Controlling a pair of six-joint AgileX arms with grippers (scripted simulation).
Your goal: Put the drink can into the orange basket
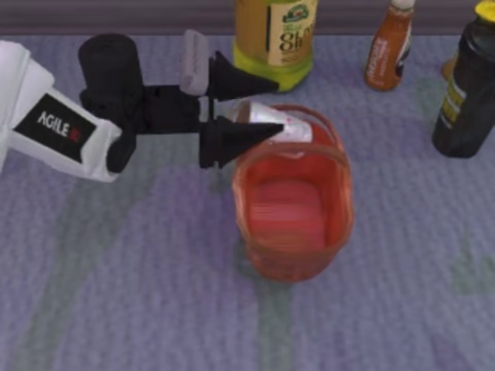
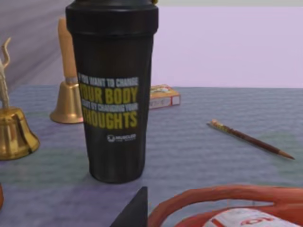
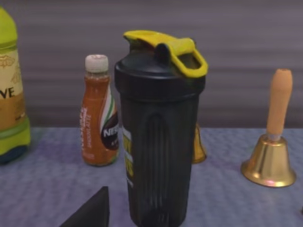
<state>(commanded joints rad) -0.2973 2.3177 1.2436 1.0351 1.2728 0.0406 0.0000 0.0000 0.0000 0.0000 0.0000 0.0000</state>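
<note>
Orange basket [image 1: 292,224] lies below the left gripper [image 1: 267,104], which has let go of the drink can [image 1: 271,122]. Can hangs over the far rim by the handle; already released, it may clip that and roll off.

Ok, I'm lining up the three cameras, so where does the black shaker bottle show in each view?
Top view: the black shaker bottle stands at the right edge, right of the orange basket.
Left wrist view: it stands upright and large, left of centre, behind the basket's handle.
Right wrist view: centre, with its yellow lid.
Shared landmark: the brown sauce bottle beside it, seen also in the right wrist view.
</note>
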